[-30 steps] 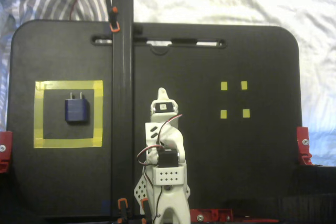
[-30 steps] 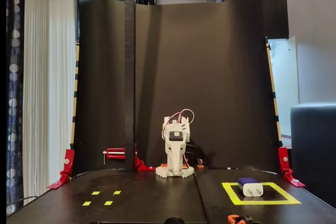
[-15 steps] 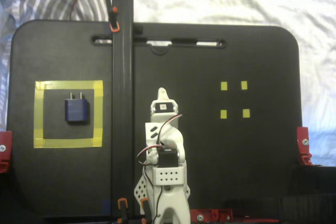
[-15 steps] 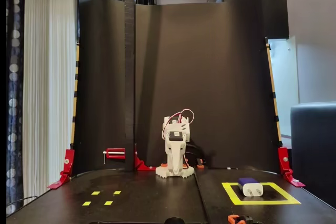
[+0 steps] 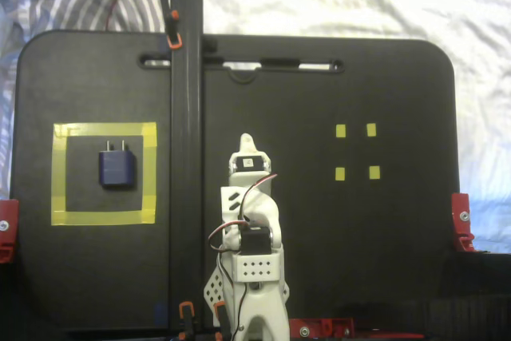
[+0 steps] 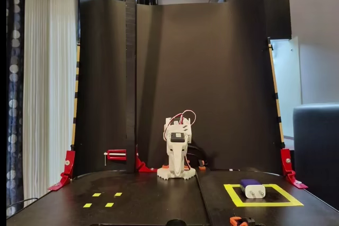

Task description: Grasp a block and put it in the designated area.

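The dark navy block (image 5: 116, 168) lies flat inside the designated area (image 5: 59, 173), a yellow tape square at the left of the overhead-looking fixed view, with its two prongs pointing to the far edge. In the front fixed view the block (image 6: 252, 188) sits within the designated area (image 6: 233, 194) at the right. The white arm is folded at mid-board. Its gripper (image 5: 247, 142) is shut and holds nothing, well to the right of the block. In the front fixed view the gripper (image 6: 177, 163) points down toward the camera.
Several tiny yellow markers (image 5: 341, 131) lie on the right half of the black board (image 5: 319, 245). A flat black strip lies between the arm and the tape square. Red clamps (image 5: 461, 221) grip the board's side edges. A black backdrop (image 6: 212, 78) rises behind the arm.
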Action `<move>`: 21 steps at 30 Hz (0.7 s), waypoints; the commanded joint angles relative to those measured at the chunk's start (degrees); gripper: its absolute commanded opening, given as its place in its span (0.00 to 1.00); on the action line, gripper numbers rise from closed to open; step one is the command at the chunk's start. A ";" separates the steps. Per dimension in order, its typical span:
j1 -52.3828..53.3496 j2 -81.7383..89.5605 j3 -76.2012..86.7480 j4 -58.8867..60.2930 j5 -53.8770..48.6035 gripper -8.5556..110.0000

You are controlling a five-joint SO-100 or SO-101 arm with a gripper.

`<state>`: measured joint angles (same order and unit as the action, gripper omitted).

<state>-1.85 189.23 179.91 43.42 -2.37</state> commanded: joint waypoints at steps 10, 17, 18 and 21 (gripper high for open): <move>-0.09 0.44 0.18 0.09 -0.09 0.07; -0.09 0.44 0.18 0.09 -0.09 0.07; -0.09 0.44 0.18 0.09 -0.09 0.07; -0.09 0.44 0.18 0.09 -0.09 0.07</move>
<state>-1.85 189.23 179.91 43.42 -2.37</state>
